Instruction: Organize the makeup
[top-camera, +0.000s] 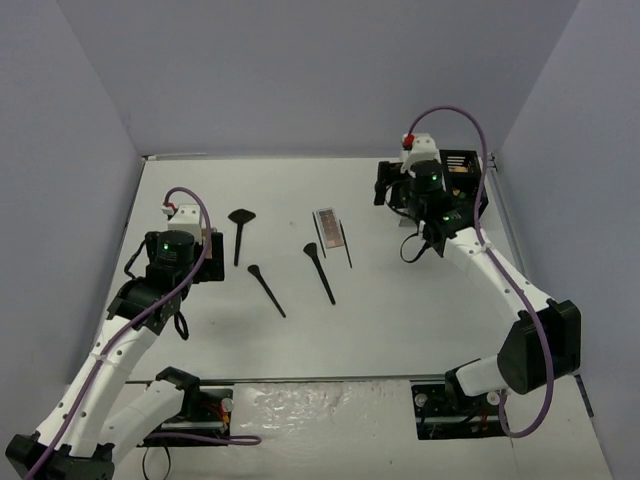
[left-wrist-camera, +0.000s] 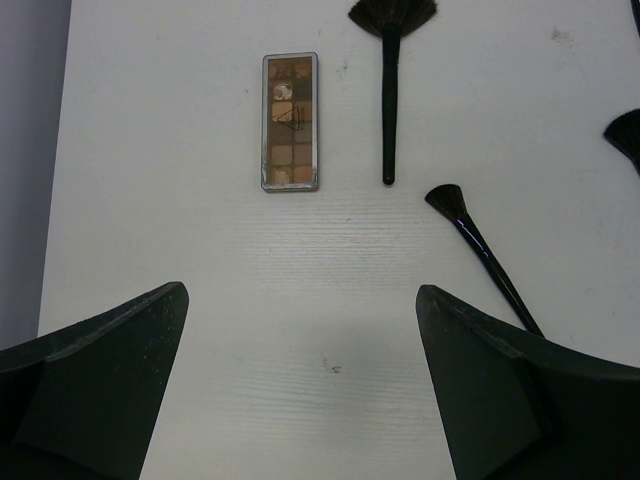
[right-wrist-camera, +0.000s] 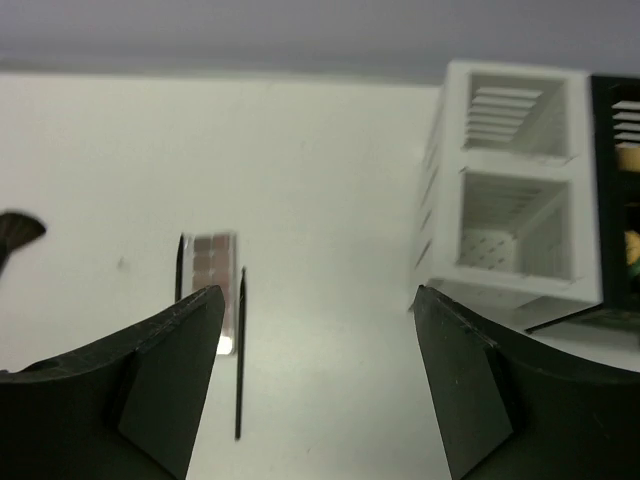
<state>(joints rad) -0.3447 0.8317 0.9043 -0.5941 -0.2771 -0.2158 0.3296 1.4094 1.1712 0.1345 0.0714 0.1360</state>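
Observation:
The makeup lies spread on the white table (top-camera: 300, 330). A fan brush (top-camera: 240, 232), two smaller black brushes (top-camera: 267, 290) (top-camera: 320, 272), a pink-brown palette (top-camera: 326, 227) and two thin black sticks (top-camera: 346, 243) lie mid-table. My left gripper (top-camera: 208, 252) hovers open over bare table, its jaws empty (left-wrist-camera: 300, 390). Ahead of it lie a second palette (left-wrist-camera: 290, 122), the fan brush (left-wrist-camera: 390, 80) and a small brush (left-wrist-camera: 480, 255). My right gripper (top-camera: 388, 190) is open and empty (right-wrist-camera: 320, 380), just left of the organizers. The palette (right-wrist-camera: 210, 260) and sticks (right-wrist-camera: 240, 350) lie beyond its left finger.
A white slatted organizer (right-wrist-camera: 510, 200) stands at the back right with its near compartments empty. A black organizer (right-wrist-camera: 615, 200) (top-camera: 462, 170) stands against it with beige and yellow items inside. Grey walls close in the table on three sides.

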